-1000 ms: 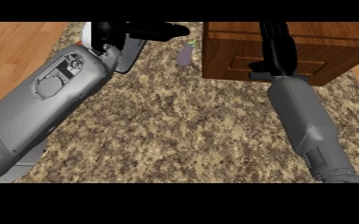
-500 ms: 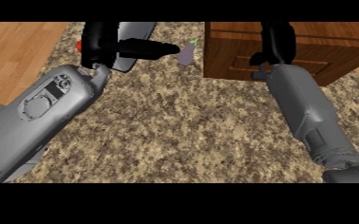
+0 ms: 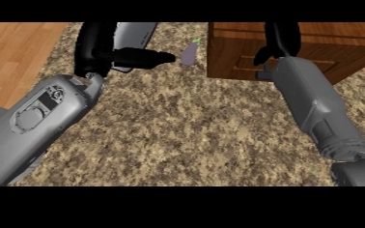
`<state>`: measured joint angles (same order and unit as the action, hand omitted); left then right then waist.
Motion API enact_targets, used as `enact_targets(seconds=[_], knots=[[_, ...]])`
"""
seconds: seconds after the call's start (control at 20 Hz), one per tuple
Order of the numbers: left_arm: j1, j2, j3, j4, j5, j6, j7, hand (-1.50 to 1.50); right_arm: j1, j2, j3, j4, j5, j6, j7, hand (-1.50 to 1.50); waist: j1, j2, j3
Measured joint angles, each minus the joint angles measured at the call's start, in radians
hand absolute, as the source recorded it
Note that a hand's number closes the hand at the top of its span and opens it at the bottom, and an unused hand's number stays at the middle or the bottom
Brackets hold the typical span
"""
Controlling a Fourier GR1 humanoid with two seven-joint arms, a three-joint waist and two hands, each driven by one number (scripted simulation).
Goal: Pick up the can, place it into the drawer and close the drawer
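Head view: left hand (image 3: 100, 53) sits at the upper left over the speckled granite counter (image 3: 192, 121), in front of a grey object (image 3: 135, 36). Only part of the grey object shows past the palm; the thumb juts right toward a small purple eggplant (image 3: 189, 54) lying just beside the cabinet's left edge. No can is seen lifted or carried toward the drawer.

Right hand (image 3: 279, 41) is up against the wooden drawer cabinet (image 3: 235, 53), fingers bent down at the drawer front (image 3: 314, 63) near the handle, probably positioned to hold or work the drawer. Cannot tell whether it actually grips the handle, or whether the drawer is pulled out. Drawer interior is not visible, so contents unknown; nothing seen inside. Wood floor (image 3: 28, 53) shows at far left.
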<state>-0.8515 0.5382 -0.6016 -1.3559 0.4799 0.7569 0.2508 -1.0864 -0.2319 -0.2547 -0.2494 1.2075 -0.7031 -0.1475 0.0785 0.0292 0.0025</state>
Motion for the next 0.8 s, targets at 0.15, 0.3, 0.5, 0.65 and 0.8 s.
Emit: enact_targets(seconds=[0.15,0.3,0.5,0.65,0.8], knots=[[0.025,0.003,0.003,-0.013,-0.003,-0.003,-0.01,-1.5,-0.006,0.005,-0.044,-0.005,-0.053,0.015,-0.074,-1.5,-0.005,0.002,0.002],[0.04,0.012,0.01,-0.016,-0.007,-0.008,-0.015,-1.5,-0.01,0.013,-0.09,-0.011,-0.106,0.03,-0.142,-1.5,-0.012,0.004,0.003],[0.063,0.011,0.011,-0.027,-0.012,-0.006,-0.02,-1.5,-0.028,0.037,-0.164,-0.021,-0.195,0.075,-0.212,-1.5,-0.015,0.001,0.004],[0.089,0.016,0.027,-0.031,-0.01,-0.011,-0.038,-1.5,-0.04,0.065,-0.224,-0.034,-0.27,0.112,-0.268,-1.5,-0.022,-0.001,0.004],[0.12,0.016,0.028,-0.045,-0.019,-0.005,-0.052,-1.5,-0.052,0.093,-0.296,-0.049,-0.364,0.162,-0.31,-1.5,-0.028,-0.006,0.004]])
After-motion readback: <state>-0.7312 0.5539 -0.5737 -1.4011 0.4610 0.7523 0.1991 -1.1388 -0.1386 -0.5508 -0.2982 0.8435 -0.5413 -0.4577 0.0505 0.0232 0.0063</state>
